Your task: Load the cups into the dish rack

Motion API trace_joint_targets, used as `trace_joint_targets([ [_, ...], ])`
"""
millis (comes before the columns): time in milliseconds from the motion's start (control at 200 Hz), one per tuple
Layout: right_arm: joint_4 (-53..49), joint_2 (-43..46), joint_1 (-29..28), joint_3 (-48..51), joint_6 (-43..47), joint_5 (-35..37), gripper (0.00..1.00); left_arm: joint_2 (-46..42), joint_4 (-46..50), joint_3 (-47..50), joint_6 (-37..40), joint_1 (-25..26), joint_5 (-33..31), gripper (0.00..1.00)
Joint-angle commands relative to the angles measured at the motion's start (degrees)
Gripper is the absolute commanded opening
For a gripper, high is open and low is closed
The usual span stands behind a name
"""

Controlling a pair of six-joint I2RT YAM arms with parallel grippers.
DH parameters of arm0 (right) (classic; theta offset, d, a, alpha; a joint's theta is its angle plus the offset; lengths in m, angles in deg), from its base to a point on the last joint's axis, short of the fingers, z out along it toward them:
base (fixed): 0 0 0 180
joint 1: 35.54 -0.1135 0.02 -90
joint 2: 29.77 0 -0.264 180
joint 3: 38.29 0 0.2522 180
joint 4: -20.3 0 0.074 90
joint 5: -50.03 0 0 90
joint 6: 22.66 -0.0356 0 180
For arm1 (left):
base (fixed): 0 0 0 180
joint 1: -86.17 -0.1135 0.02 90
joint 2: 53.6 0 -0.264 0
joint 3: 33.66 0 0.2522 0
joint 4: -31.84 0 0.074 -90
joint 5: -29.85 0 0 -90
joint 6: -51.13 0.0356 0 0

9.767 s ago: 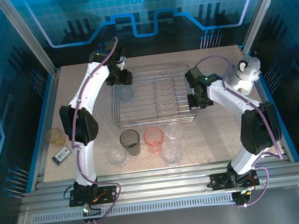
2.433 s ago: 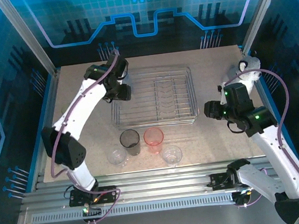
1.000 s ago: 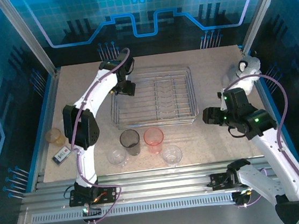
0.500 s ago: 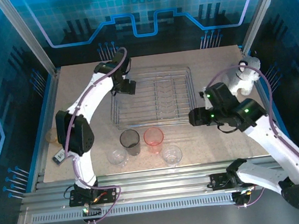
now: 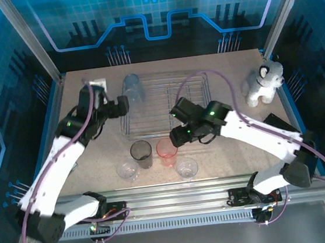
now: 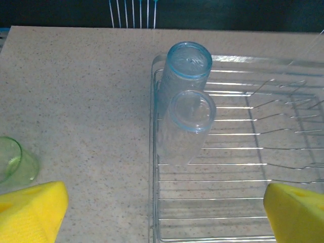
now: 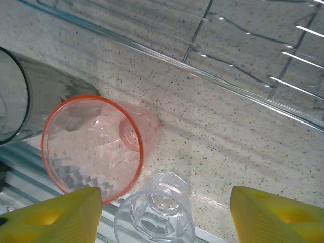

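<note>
Now the right tool [image 7: 163, 210] hovers, fingers apart, over the red-pink cup [image 7: 93, 147].

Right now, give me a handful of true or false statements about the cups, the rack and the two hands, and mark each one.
1. The blue cup sits inside the rack. True.
2. The red cup is in the rack. False: it stands on the table in front of the rack, beside the dark cup.
3. The left hand grips a cup. False: it is open and empty.
4. A green cup stands on the table outside the rack. True.
5. The right hand is open near the red cup. True.
</note>
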Motion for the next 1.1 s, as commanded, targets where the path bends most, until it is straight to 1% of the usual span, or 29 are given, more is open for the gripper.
trace_joint_targets([
  [0,-0.67,-4.12,-2.1,-3.42,-0.62,2.29,0.68,-7.99,-5.89,7.91,-6.11,-0.41,2.42,0.99],
  [95,-0.12,-7.74,-2.9,-4.83,-0.07,2.11,0.68,-13.39,-4.96,13.27,-10.0,-0.41,1.26,0.99],
  [220,-0.8,-12.15,-2.96,-7.08,0.76,1.98,0.66,-16.48,-4.06,17.7,-12.31,-0.43,1.08,0.99],
  [350,-2.6,-14.86,-3.22,-9.05,1.21,2.65,0.57,-17.02,-3.28,18.86,-12.89,-0.5,2.06,0.99],
  [455,-2.82,-15.2,-3.34,-9.26,1.49,2.69,0.46,-16.55,-2.32,18.83,-13.11,-0.59,1.59,0.99],
  [550,-3.67,-15.36,-3.38,-9.31,1.49,2.91,0.4,-15.97,-2.17,18.83,-13.17,-0.67,1.85,0.99],
  [886,-6.11,-17.76,-3.53,-9.58,2.19,2.57,0.25,-15.49,-3.39,19.92,-13.63,-0.85,4.13,0.99],
  [976,-6.58,-17.96,-3.41,-9.97,2.45,2.82,0.23,-15.62,-3.62,20.1,-13.51,-0.89,4.71,0.99],
  [1096,-8.5,-18.03,-3.45,-11.21,2.81,3.87,0.09,-16.21,-4.01,19.76,-13.19,-0.85,5.42,0.99],
])
